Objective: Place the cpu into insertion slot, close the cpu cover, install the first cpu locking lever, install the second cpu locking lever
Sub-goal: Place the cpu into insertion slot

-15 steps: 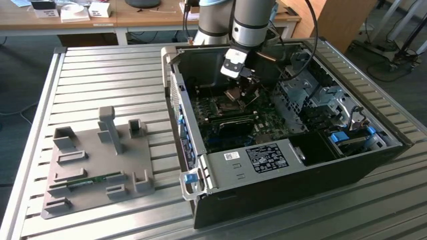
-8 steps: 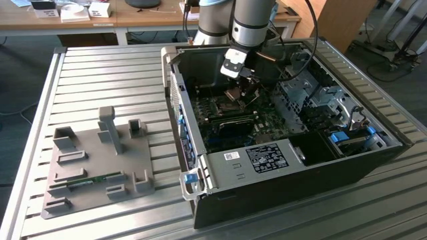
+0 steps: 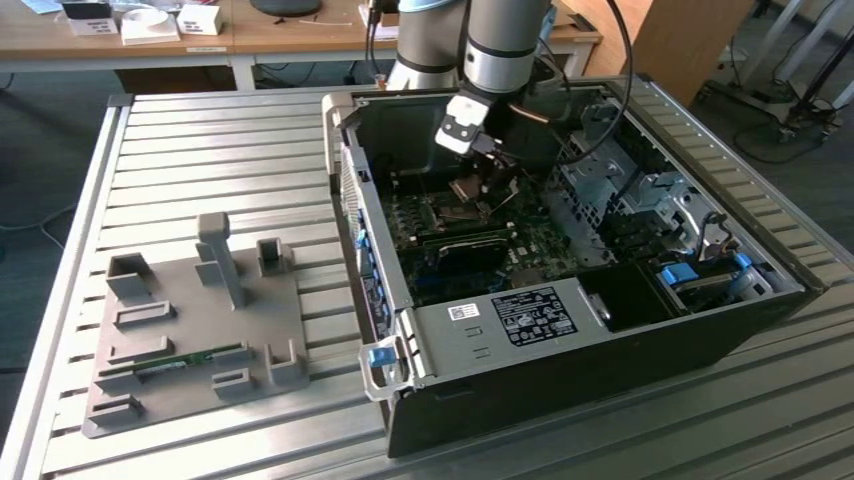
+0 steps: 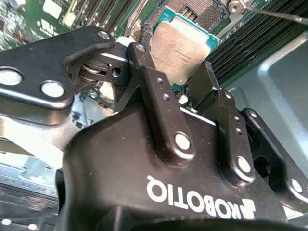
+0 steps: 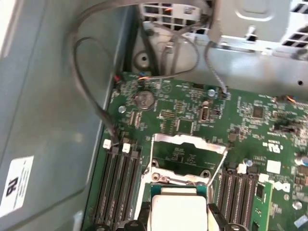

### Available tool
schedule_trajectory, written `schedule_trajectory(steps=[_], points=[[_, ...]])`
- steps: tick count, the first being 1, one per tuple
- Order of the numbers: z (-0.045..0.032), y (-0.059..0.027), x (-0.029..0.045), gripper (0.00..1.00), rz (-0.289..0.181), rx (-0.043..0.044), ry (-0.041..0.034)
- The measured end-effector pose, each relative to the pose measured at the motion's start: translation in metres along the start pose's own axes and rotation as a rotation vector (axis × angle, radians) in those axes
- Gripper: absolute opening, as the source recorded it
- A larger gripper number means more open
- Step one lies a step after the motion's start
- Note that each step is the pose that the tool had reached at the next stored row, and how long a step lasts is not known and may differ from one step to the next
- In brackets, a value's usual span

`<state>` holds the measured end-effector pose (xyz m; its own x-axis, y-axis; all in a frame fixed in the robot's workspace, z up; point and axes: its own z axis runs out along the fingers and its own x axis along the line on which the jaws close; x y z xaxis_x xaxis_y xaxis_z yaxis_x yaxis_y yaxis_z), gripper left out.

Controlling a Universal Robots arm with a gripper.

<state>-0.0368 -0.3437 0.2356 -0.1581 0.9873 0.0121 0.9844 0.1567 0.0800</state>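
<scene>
The first step is in hand: the tool (image 4: 171, 60), clenched on the cpu (image 4: 183, 41) by opposite edges, holds it close by the slot (image 4: 197, 7) inside the case (image 3: 601, 380), so seating likely calls for squaring it to the slot.

Arm (image 3: 507, 40): is reaching steeply down in the exterior view.
Pincer (image 3: 481, 185): is pointing downward, hanging at the arm's lower end.
Fingers (image 4: 147, 72): are gripping the cpu (image 4: 180, 43) by opposite edges.

The cpu (image 5: 179, 211) is cut off at the first wrist view's edge.
</scene>
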Motion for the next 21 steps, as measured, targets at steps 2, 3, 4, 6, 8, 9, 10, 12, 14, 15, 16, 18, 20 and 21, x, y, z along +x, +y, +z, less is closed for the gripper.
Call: schedule_trajectory(steps=[2,3,4,6,8,9,10,12,14,15,16,18,20,21], points=[[0.0000,0.0000,0.0000,0.54,0.036,-0.0004,-0.0029],[0.0001,0.0000,0.0000,0.54,0.053,-0.0006,-0.0043],[0.0001,0.0000,0.0000,0.54,0.071,-0.0008,-0.0057],[0.0001,0.0000,0.0000,0.54,0.104,-0.0012,-0.0084],[0.0001,0.0000,0.0000,0.54,0.117,-0.0013,-0.0094],[0.0002,0.0000,0.0000,0.54,0.117,-0.0014,-0.0094],[0.0002,0.0000,0.0000,0.54,0.117,-0.0014,-0.0094],[0.0002,0.0000,0.0000,0.54,0.118,-0.0014,-0.0095],[0.0002,0.0000,0.0000,0.54,0.118,-0.0014,-0.0094],[0.0002,-0.0001,0.0000,0.54,0.118,-0.0013,-0.0096],[0.0002,-0.0005,0.0001,0.54,0.118,-0.0013,-0.0097],[0.0005,-0.0023,0.0004,0.54,0.118,-0.0014,-0.0094],[0.0007,-0.0044,0.0007,0.54,0.118,-0.0015,-0.0094],[0.0010,-0.0048,0.0007,0.54,0.118,-0.0014,-0.0095]])
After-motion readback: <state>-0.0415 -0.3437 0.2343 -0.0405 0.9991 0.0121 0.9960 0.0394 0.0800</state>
